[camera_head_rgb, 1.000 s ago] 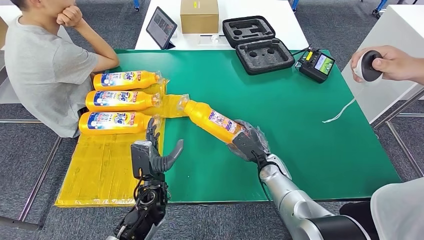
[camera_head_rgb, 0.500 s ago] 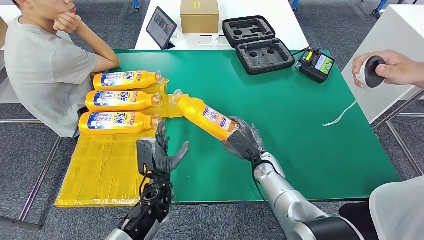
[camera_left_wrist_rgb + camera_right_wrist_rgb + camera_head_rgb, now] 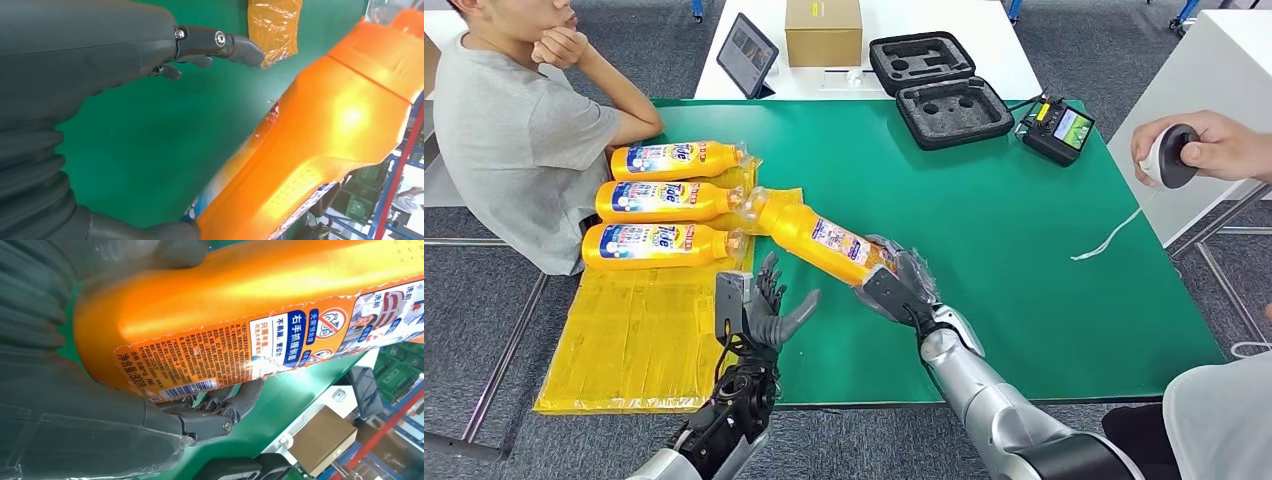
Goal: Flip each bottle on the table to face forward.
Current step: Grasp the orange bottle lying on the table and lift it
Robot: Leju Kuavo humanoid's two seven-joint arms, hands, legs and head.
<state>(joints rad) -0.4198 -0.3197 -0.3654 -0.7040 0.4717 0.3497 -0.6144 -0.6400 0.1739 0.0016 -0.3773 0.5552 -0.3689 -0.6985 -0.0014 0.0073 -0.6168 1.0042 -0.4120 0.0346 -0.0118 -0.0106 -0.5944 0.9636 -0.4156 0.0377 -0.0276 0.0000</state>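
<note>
My right hand [image 3: 901, 287] grips the base of an orange detergent bottle [image 3: 816, 239] and holds it tilted above the green table [image 3: 1024, 250], its back label [image 3: 240, 352] facing up. The bottle's cap end points toward the yellow mat [image 3: 639, 330]. My left hand [image 3: 764, 312] is open just below the bottle's middle, fingers spread and raised, not touching it; the bottle's plain side [image 3: 310, 150] hangs close over it. Three more orange bottles [image 3: 674, 160] [image 3: 664, 200] [image 3: 656, 244] lie in a row at the mat's far end, front labels up.
A person in a grey shirt [image 3: 519, 140] sits at the table's left, elbow by the bottles. At the back stand a tablet [image 3: 746, 54], a cardboard box [image 3: 823, 30], an open black foam case [image 3: 939, 88] and a controller [image 3: 1057, 130]. Another person's hand [image 3: 1199, 145] holds a device at the right.
My right hand has carried the bottle left, toward the mat and the row. My left hand has risen and moved right, closing in under the bottle.
</note>
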